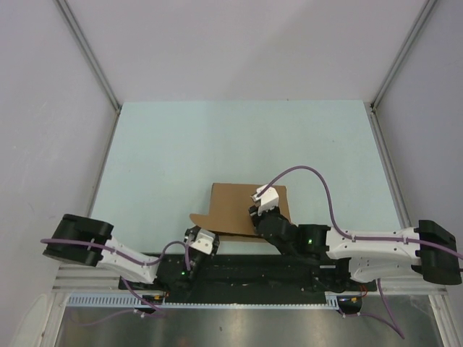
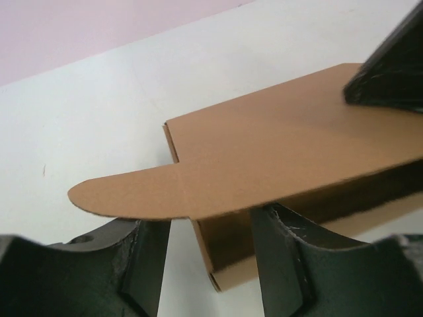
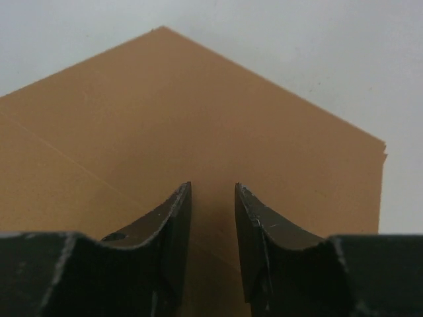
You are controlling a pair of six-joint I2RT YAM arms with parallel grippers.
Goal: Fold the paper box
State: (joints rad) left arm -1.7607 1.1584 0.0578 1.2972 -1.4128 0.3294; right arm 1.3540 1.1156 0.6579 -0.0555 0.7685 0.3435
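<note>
Paper box [image 1: 231, 206] lies on the desk [image 1: 181, 144], toward 6 o'clock from desk centre, close to the arm bases. Plain brown cardboard, top panel not fully closed, its front edge raised, and one side wall shows in the left wrist view. A rounded flap [image 1: 197, 218] sticks out loose at the box's 8 o'clock corner, lifted off the desk.

Left gripper [image 1: 201, 242] is raised at the box's 7 o'clock corner, pointing toward 12. Jaws are parted about halfway. In its wrist view the box corner shows in the gap and the rounded flap hangs across above both fingers [image 2: 149, 264]. Nothing is pinched, and I cannot tell whether the fingers touch the flap.

Right gripper [image 1: 264, 202] comes in from 4 o'clock and sits over the 3 o'clock part of the box top. Jaws are drawn in to a narrow slot, not fully closed. Its wrist view shows only the flat cardboard panel beyond the gap, nothing between the fingers [image 3: 168, 231]. Cannot tell whether the tips press on the panel.

Purple cables [image 1: 304, 172] loop from both arms.
</note>
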